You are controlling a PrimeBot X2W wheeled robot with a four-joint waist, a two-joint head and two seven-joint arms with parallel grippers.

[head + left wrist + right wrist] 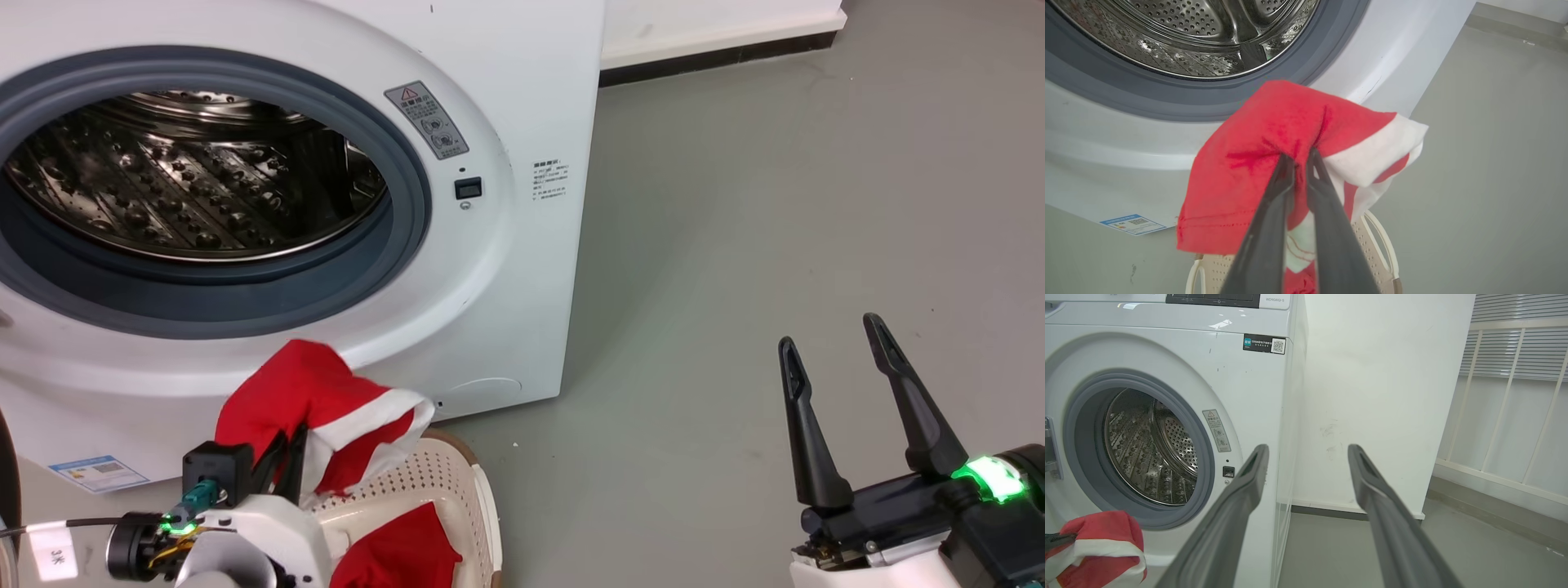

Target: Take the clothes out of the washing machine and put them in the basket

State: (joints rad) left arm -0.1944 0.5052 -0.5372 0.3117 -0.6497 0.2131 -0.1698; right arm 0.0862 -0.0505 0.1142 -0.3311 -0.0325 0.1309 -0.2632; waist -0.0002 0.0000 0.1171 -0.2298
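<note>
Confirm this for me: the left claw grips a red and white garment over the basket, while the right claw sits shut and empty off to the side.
Not quite. The right claw is open, not shut: the right wrist view shows its fingers spread well apart. The rest stands: it is empty, and the left claw grips the red and white garment over the basket.

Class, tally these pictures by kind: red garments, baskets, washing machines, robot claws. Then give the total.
Red garments: 2
Basket: 1
Washing machine: 1
Claws: 2, the left claw and the right claw
Total: 6
</note>
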